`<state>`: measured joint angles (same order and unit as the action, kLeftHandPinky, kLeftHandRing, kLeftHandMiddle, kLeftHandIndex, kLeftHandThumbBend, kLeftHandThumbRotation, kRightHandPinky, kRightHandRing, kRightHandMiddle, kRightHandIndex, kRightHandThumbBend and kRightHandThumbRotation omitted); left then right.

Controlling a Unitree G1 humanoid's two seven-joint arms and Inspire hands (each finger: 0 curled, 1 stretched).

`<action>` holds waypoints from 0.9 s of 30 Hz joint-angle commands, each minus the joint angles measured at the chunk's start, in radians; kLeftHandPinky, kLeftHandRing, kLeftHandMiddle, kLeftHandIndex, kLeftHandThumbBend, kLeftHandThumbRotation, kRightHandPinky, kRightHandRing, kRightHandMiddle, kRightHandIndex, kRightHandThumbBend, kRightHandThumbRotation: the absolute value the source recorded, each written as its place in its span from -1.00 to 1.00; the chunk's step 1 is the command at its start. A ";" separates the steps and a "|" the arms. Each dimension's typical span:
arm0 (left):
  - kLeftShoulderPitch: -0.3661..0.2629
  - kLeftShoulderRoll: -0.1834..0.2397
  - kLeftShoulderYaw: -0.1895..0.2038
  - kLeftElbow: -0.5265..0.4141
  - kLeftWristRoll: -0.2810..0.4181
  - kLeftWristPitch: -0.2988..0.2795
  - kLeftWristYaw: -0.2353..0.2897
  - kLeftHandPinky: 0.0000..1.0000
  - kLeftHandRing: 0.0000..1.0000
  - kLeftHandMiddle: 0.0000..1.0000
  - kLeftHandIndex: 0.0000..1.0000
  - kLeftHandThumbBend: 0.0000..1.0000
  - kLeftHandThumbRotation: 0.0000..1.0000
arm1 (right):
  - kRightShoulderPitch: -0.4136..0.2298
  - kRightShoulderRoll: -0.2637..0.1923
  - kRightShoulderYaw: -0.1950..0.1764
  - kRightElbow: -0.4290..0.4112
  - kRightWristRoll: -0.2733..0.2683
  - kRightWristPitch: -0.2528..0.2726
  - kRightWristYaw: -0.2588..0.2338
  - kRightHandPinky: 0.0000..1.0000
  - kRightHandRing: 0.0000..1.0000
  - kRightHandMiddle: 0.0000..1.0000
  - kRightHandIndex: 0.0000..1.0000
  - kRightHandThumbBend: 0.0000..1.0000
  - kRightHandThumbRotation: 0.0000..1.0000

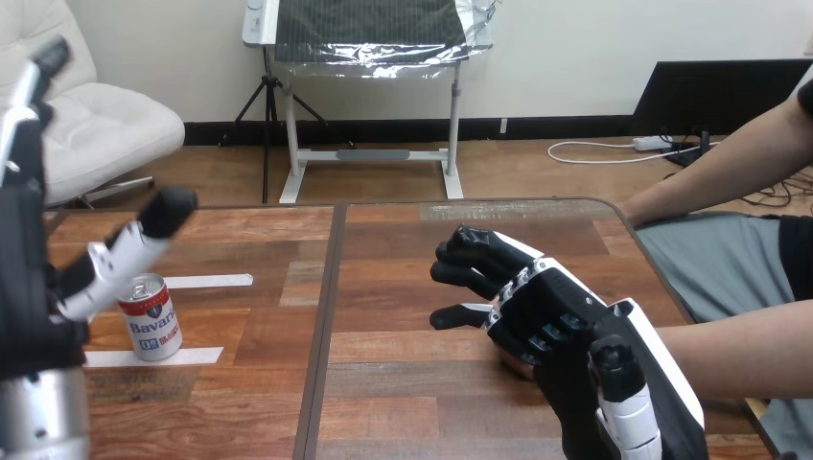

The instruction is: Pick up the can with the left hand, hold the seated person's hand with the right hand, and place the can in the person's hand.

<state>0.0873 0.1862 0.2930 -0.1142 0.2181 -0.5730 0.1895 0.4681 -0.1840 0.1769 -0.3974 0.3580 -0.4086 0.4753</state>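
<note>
Left hand (pixel 27 278) spread open, thumb well above can (pixel 150 318) height, no grip yet. Can upright on table (pixel 403 287), left side. I'd go lower, wrap mid-body, close squarely to avoid tipping.

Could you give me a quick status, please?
Left hand open well above can height. Can upright on table. Right hand over end of person's forearm, holding nothing. Nothing blocking.

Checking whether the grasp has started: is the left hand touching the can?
No. In the head view a straight finger of the left hand overlaps the upper left edge of the can; but the hand is well above can height.
</note>
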 commanded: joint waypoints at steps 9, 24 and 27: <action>-0.116 0.038 0.024 0.038 0.036 0.051 0.044 0.90 0.92 0.88 0.79 1.00 0.35 | -0.021 -0.003 -0.007 -0.057 0.016 0.006 -0.007 0.45 0.68 0.68 0.65 0.57 0.76; -0.193 0.095 0.039 0.181 0.046 0.081 0.069 0.89 0.93 0.91 0.80 1.00 0.25 | -0.028 -0.001 -0.002 -0.051 -0.005 0.002 -0.016 0.45 0.66 0.66 0.65 0.58 0.81; -0.214 0.110 0.040 0.227 0.031 0.082 0.063 0.89 0.94 0.91 0.81 1.00 0.23 | -0.030 -0.001 -0.001 -0.051 -0.006 0.004 -0.017 0.44 0.65 0.66 0.64 0.59 0.81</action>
<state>-0.0436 0.2467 0.3318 0.0438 0.2554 -0.4962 0.2526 0.4719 -0.1967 0.1791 -0.4128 0.3532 -0.4014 0.4682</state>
